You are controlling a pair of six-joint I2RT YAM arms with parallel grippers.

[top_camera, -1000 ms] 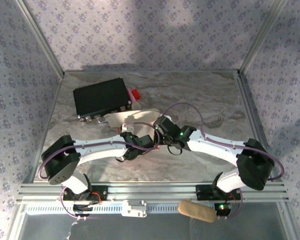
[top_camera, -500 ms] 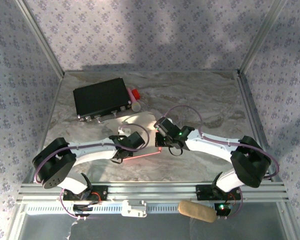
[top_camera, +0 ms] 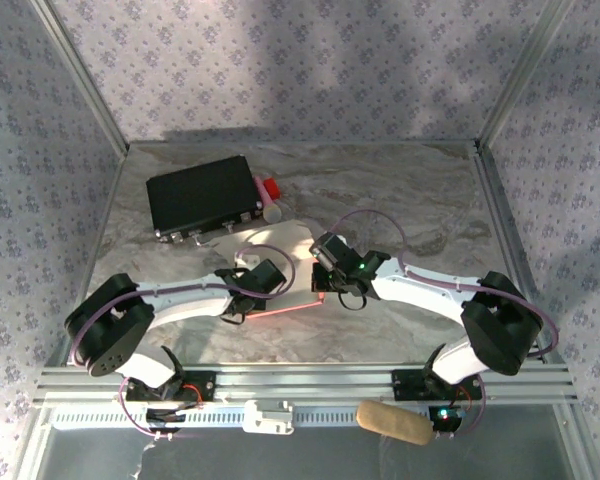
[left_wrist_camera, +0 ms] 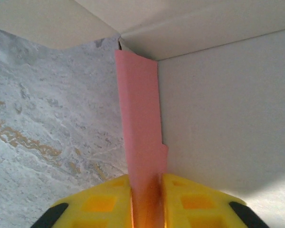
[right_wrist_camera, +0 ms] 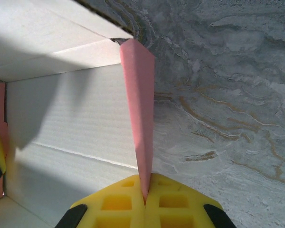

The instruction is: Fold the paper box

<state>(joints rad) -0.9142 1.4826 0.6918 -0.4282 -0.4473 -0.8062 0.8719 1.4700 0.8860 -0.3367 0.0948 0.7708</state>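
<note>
The paper box [top_camera: 283,258] lies half-folded on the marble table between both arms, whitish inner side up, with a pink edge toward the front. My left gripper [top_camera: 272,297] is at its left side. In the left wrist view a pink side flap [left_wrist_camera: 140,118] stands in the narrow gap between the yellow fingers [left_wrist_camera: 104,199], which are slightly parted; the left gripper [left_wrist_camera: 146,185] is open. My right gripper [top_camera: 321,291] holds the box's right side. There the right gripper [right_wrist_camera: 145,191] is shut on the thin pink flap [right_wrist_camera: 138,95], beside the white inner panel [right_wrist_camera: 71,109].
A black rectangular case [top_camera: 202,195] lies at the back left, with a small red object [top_camera: 271,188] at its right end. A beige pad [top_camera: 392,421] sits on the front rail. Metal frame posts and patterned walls enclose the table [top_camera: 410,200].
The left arm has moved down towards the table. The left fingers have parted a little around the flap. The right gripper stays shut.
</note>
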